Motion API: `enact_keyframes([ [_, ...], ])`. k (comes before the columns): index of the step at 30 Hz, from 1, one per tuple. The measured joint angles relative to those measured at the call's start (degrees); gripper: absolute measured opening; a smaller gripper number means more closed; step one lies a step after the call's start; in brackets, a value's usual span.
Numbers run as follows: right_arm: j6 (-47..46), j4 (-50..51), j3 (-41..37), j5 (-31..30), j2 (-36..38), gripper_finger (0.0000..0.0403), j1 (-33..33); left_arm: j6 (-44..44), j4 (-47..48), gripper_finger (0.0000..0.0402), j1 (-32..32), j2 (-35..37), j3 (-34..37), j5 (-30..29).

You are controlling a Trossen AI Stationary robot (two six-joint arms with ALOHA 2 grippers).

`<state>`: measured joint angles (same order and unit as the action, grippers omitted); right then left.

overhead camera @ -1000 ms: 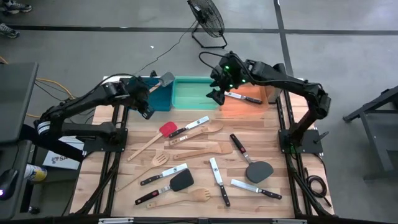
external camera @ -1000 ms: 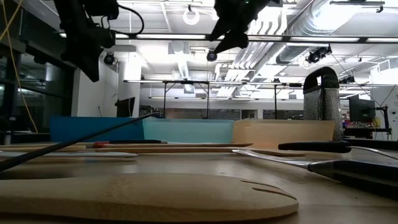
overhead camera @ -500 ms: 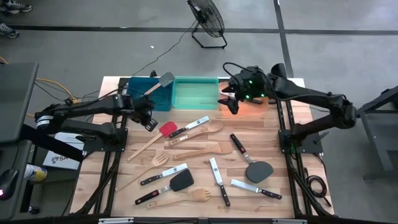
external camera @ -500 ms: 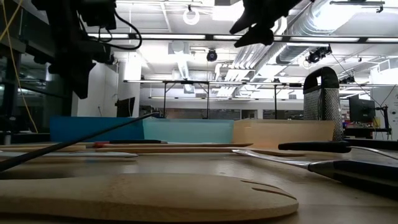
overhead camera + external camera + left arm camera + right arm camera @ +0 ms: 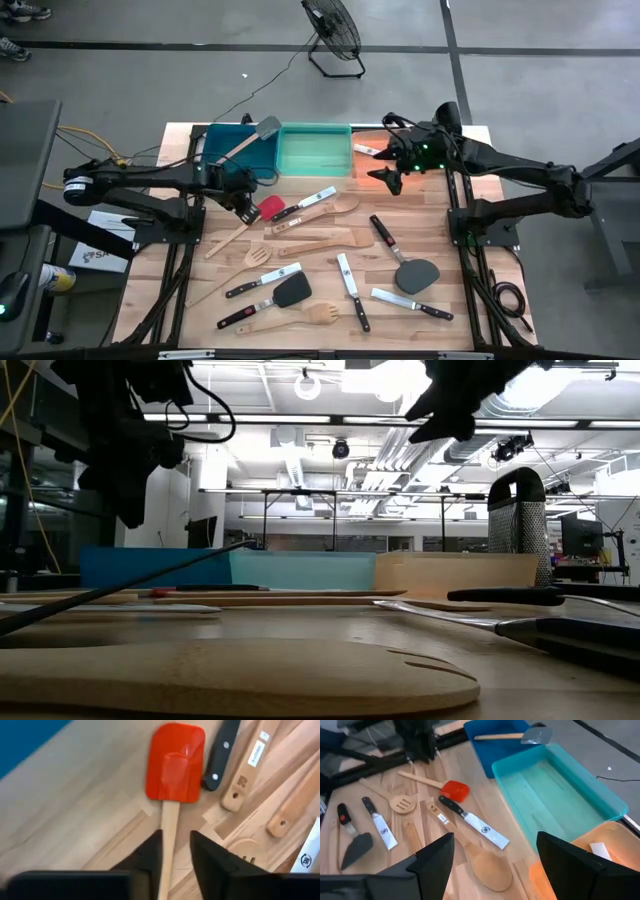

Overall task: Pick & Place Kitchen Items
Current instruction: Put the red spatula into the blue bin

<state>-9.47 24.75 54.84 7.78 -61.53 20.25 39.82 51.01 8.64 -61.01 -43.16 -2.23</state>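
We line our left gripper [image 5: 175, 855] over the red spatula [image 5: 268, 207], lying on the wooden table [image 5: 470, 290] at about nine o'clock from the table's middle. Its fingers stand slightly parted, straddling the pale round handle, holding nothing. We judge a centred, square descent best, since the smooth wood may roll. The head looks soft, glossy silicone. Our right gripper [image 5: 388, 177] hovers wide open, empty, near the orange bin [image 5: 372, 151].
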Motion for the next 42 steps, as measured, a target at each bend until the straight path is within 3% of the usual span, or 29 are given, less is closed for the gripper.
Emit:
enact_keyframes([
  [5,-0.8,0.0,-1.5,-0.2,2.2,0.0275,0.0,0.1,-1.6,0.0179,-2.5,-4.7,0.0,0.4],
  [10,-0.8,-0.2,-1.5,-0.2,2.7,0.0275,0.0,0.1,-3.9,0.0207,-4.7,-9.9,0.0,0.7],
  [36,-0.8,0.5,-1.5,0.1,2.7,0.0275,0.0,-4.0,-6.3,0.0209,-5.3,-26.3,-0.3,-1.0],
  [42,-0.8,0.5,-1.5,0.1,2.7,0.0275,0.0,-4.0,-6.3,0.0185,-5.3,-27.8,-0.3,-0.5],
])
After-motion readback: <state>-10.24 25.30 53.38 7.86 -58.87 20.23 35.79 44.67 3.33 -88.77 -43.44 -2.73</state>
